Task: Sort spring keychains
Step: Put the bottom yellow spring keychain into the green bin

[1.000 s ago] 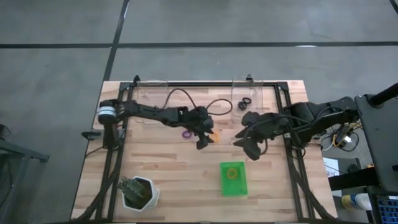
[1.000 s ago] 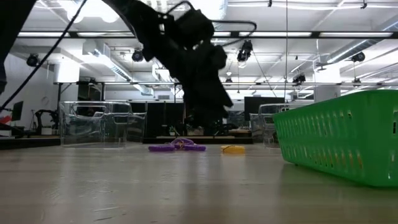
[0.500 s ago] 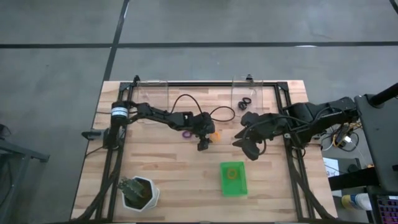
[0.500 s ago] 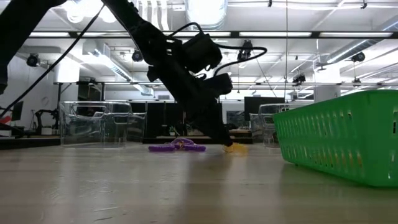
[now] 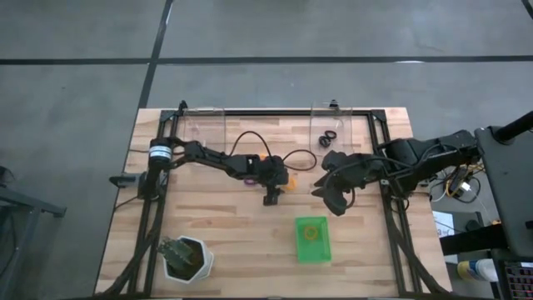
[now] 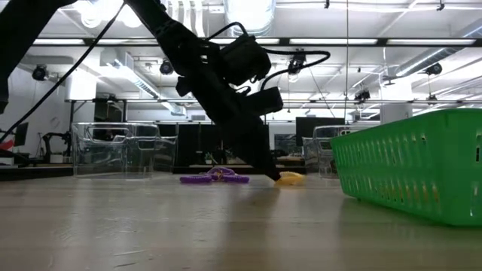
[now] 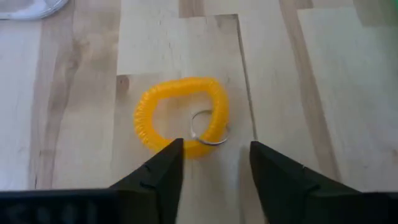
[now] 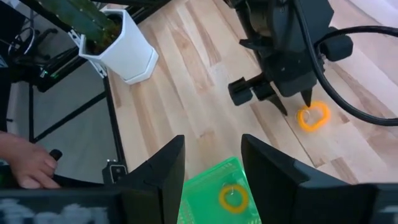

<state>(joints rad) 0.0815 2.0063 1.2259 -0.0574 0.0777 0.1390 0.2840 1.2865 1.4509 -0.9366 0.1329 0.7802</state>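
An orange-yellow spring keychain (image 7: 180, 118) with a metal ring lies flat on the wooden table. My left gripper (image 7: 214, 152) is open and low over the table, its fingertips at the keychain's near edge. It also shows in the high view (image 5: 281, 183) and the low view (image 6: 273, 175). A purple keychain (image 5: 248, 179) lies beside it toward the table's left. Another orange keychain (image 5: 312, 233) lies in the green tray (image 5: 323, 250). Black keychains (image 5: 327, 138) lie in a clear bin at the far edge. My right gripper (image 5: 327, 200) is open and empty, right of the centre. My left gripper comes down at a slant. One fingertip (image 7: 174, 146) stands at the coil's near edge (image 7: 186, 148), beside the metal ring. I cannot tell whether it touches the coil. The keychain lies flat on the table.
Two clear bins (image 5: 204, 125) (image 5: 337, 121) stand at the table's far edge. A white pot with a cactus (image 5: 187, 257) stands at the near left corner. A person's hand (image 8: 25, 162) shows beyond the table's edge in the right wrist view.
My left gripper has gone down and toward the table's near edge. Its fingertips have come from above the table to the tabletop at the orange-yellow keychain.
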